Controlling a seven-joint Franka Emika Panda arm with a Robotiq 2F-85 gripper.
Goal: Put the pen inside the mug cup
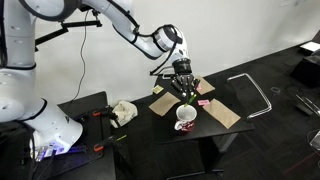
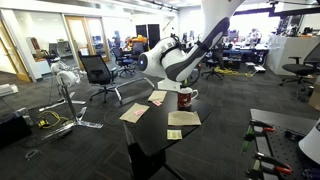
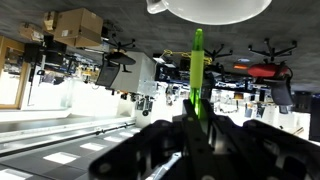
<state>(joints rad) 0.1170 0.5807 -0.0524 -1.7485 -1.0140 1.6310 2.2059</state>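
My gripper (image 1: pixel 184 88) is shut on the thin yellow-green pen (image 3: pixel 198 75) and holds it slanted above the white mug (image 1: pixel 185 118). In the wrist view the pen sticks out between the fingers (image 3: pixel 198 125) and its tip points at the mug's white rim (image 3: pixel 210 8), a short gap away. The mug stands on the small black table (image 1: pixel 200 132) and shows its red markings and side handle in an exterior view (image 2: pixel 186 98). In that view the arm's wrist (image 2: pixel 178 62) covers the fingers and the pen.
Brown paper sheets (image 1: pixel 222 113) and a small pink object (image 1: pixel 205 103) lie around the mug. A white cloth (image 1: pixel 122 110) sits on the floor beside a side table. A metal frame (image 1: pixel 255 95) lies on the floor, and an office chair (image 2: pixel 98 70) stands behind.
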